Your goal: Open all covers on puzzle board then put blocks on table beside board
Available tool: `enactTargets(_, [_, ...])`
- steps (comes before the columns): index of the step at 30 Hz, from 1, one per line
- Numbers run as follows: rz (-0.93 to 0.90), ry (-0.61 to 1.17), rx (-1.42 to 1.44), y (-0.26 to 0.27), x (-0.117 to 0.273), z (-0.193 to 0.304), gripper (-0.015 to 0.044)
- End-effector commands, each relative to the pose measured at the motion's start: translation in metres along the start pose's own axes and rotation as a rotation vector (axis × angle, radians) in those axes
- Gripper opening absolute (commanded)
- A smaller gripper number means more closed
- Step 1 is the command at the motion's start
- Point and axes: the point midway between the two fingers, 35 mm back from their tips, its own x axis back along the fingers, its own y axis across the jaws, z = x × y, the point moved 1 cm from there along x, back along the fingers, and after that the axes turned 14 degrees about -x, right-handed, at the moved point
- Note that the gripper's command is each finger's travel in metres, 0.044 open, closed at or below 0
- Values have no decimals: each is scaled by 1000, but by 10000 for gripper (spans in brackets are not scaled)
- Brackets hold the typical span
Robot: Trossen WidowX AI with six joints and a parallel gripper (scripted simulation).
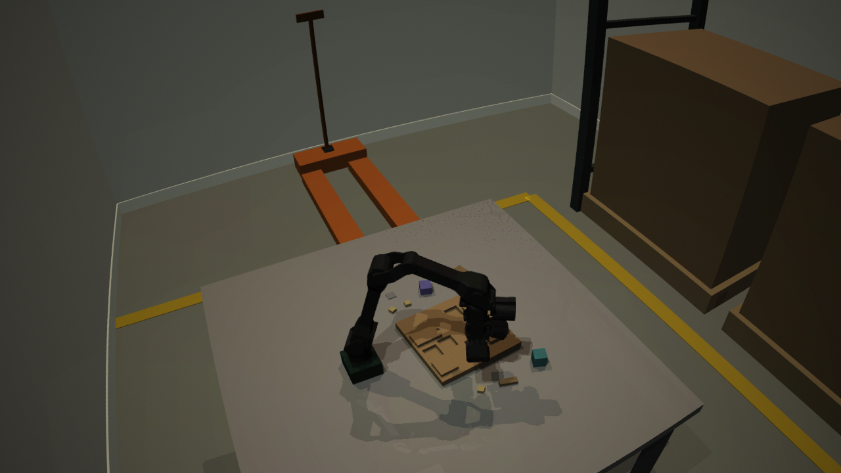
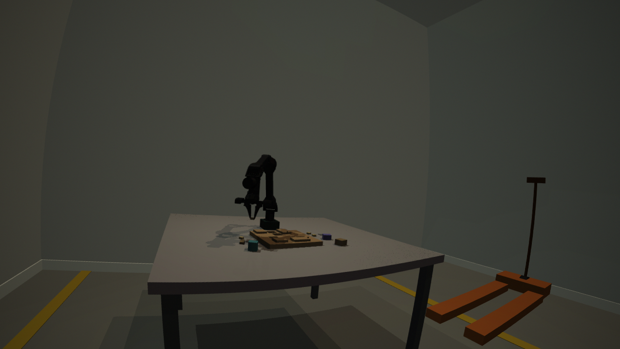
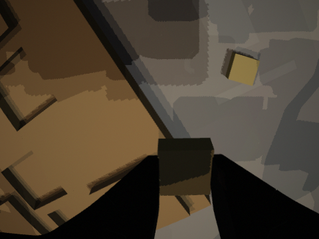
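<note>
Puzzle board (image 1: 449,355) (image 2: 299,244) (image 3: 106,129) lies flat on the table (image 1: 282,329) (image 2: 294,284), out in front of the black arm (image 1: 393,272) (image 2: 269,184). It is light brown, with raised bits on top. I can't tell whether every cover is open, because the arm and dark shadows hide some of it.

The gripper (image 1: 477,351) (image 2: 252,217) (image 3: 185,166) points down, up above the table. Its two jaws are squeezed on a small brownish block (image 3: 185,169), one on each side. From the wrist, the block shows in front of the board's edge.

A blue-green block (image 1: 539,357) (image 2: 252,245) sits on the table near one side of the board. A purple block (image 1: 425,287) (image 2: 326,236) sits off another side. A brown block (image 1: 460,269) (image 2: 341,241) is on the table too, partly behind the arm from the top.

One little yellow piece (image 1: 481,388) (image 3: 243,69) and a flat brown piece (image 1: 508,381) lie near each other, off the board. Two more yellow bits (image 1: 407,303) lie on the purple block's side.
</note>
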Motion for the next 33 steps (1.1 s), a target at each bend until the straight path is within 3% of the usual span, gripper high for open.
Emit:
enactTargets(1, [1,0,4,-17,0,2,80])
enactTargets(19, [6,1,4,-85,0,13,80])
enactTargets(33, [6,0,4,-88,-16,11,80])
